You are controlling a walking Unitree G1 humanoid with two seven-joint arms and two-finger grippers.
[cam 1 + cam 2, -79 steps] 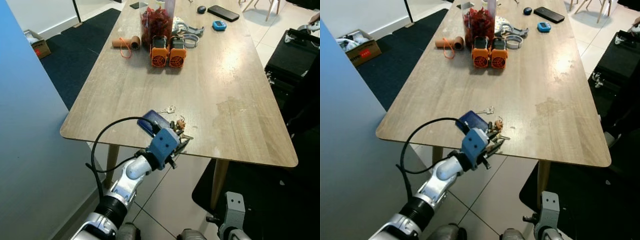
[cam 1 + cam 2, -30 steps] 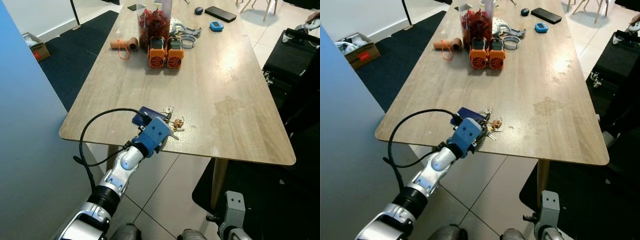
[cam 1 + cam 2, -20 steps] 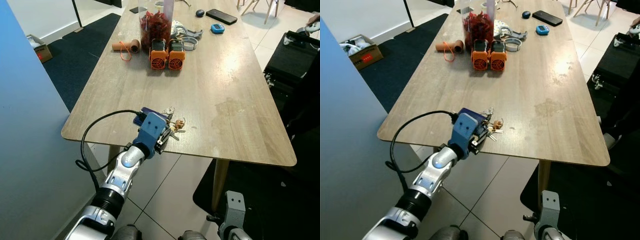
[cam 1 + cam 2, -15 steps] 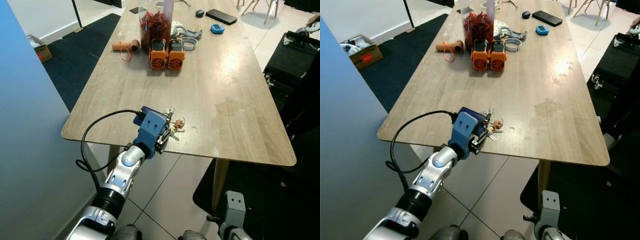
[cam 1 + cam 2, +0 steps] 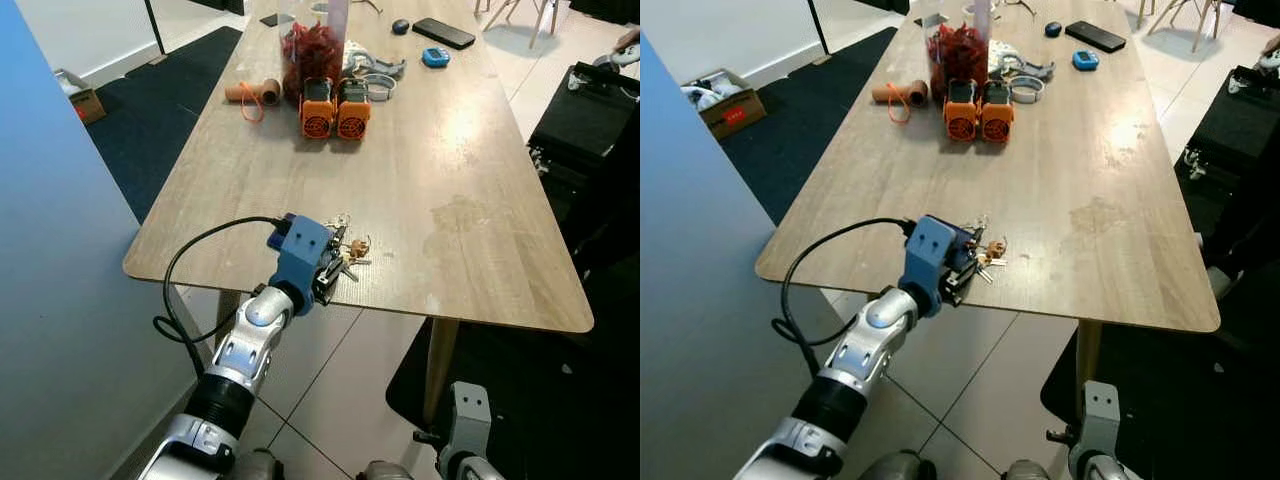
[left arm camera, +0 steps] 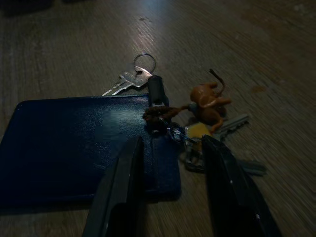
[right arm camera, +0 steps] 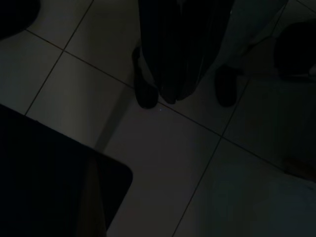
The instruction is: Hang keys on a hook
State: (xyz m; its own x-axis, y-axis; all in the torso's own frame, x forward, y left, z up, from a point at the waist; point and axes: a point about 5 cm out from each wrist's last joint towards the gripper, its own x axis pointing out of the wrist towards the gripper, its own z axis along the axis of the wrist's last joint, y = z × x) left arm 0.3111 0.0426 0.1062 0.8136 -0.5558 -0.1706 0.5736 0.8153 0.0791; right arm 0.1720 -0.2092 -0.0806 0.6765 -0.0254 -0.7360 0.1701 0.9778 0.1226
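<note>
The left gripper [image 6: 173,148] shows its black fingers beyond its blue wrist housing in the head views, and covers most of the dark blue card [image 6: 74,143] near the table's [image 5: 480,170] front edge. The keys [image 5: 345,262] beside it are too small there to count. The right wrist view is nearly black; only floor tiles [image 7: 163,163] and some dark shapes can be made out. The jar [image 5: 312,45] is cut off at the top edge.

L pincer [image 6: 173,148] open; R arm idle

- I stand in a lived-in room: a long wooden table [image 5: 470,150] over pale floor tiles [image 5: 330,400].
- At twelve o'clock, a phone [image 5: 446,30]; at eleven, dark carpet [image 5: 165,110].
</note>
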